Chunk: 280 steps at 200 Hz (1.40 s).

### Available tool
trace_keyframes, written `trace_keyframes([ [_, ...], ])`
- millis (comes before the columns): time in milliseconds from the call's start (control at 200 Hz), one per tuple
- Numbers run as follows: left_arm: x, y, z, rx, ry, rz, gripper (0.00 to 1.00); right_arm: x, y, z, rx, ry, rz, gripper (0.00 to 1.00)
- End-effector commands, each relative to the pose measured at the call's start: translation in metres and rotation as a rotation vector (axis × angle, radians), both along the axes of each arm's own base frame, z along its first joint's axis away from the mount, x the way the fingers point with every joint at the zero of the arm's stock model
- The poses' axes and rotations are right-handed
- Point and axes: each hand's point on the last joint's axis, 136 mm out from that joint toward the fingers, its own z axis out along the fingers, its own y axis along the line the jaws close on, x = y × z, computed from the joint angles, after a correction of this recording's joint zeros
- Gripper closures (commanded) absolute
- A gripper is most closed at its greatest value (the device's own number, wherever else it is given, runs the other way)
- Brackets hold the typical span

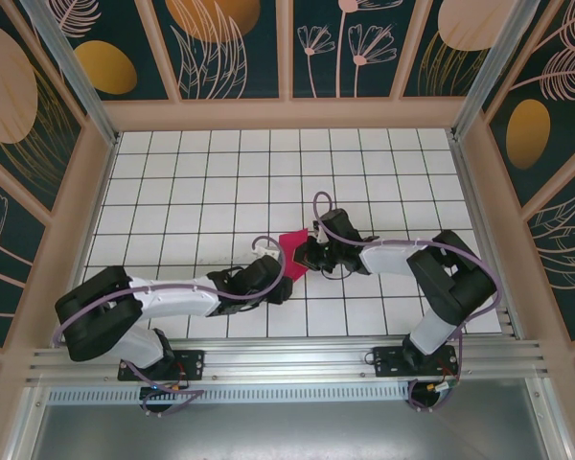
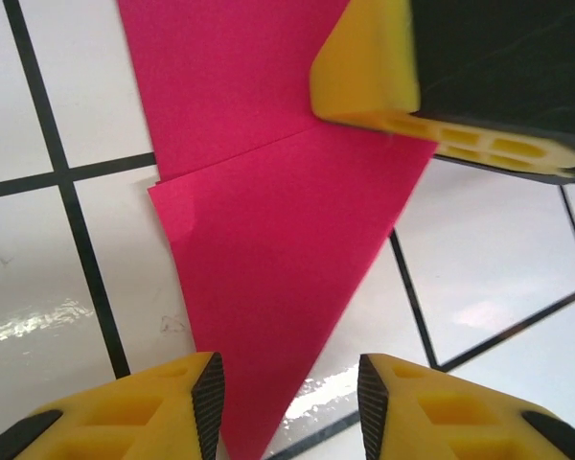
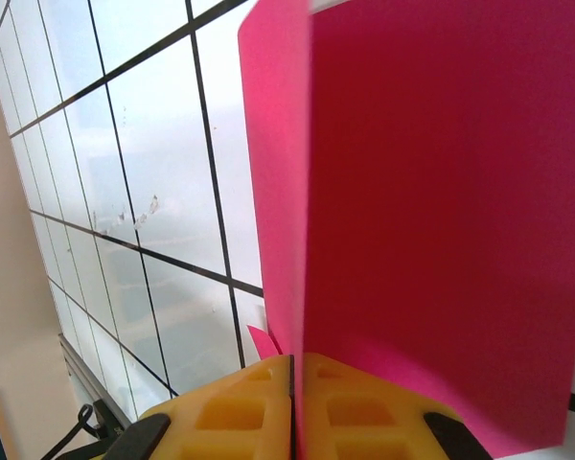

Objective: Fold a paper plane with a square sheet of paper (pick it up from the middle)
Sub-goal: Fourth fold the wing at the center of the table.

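Item: thin magenta-pink folded paper sheet (image 1: 292,251), mid white gridded bench (image 1: 220,172). Light, floppy, crease-prone. State: right claw (image 3: 292,369) pinched shut on sheet edge; left claw (image 2: 287,383) parted astride pointed tip. Judged best hold: along fold, stiffest.

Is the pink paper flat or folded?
Folded. The pink paper shows one layer overlapping another and narrows to a point, and the right gripper pinches its doubled layers.

The paper (image 1: 292,251) sits between left tool (image 1: 284,272) and right tool (image 1: 306,257).
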Motion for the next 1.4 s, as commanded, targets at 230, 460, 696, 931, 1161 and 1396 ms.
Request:
trace_keyframes([
  [230,0.017,-0.006,0.005,0.048,-0.081,0.085,0.58,-0.001,0.000,0.005,0.001,-0.006,-0.018,0.89],
  [460,0.013,-0.008,-0.004,0.075,-0.072,0.075,0.60,-0.001,0.001,0.006,0.007,0.000,-0.020,0.89],
  [696,0.010,-0.011,-0.007,0.093,-0.077,0.084,0.59,0.002,0.003,0.009,0.004,-0.001,-0.017,0.89],
  [931,0.011,-0.001,-0.012,0.144,-0.082,0.119,0.62,0.003,0.004,0.013,0.007,-0.003,-0.017,0.89],
  [1161,0.011,0.004,-0.018,0.163,-0.076,0.130,0.68,0.005,0.006,0.016,0.001,-0.010,-0.009,0.89],
  [1396,0.012,0.003,-0.017,0.164,-0.084,0.131,0.75,0.006,0.005,0.017,-0.003,-0.010,-0.009,0.89],
])
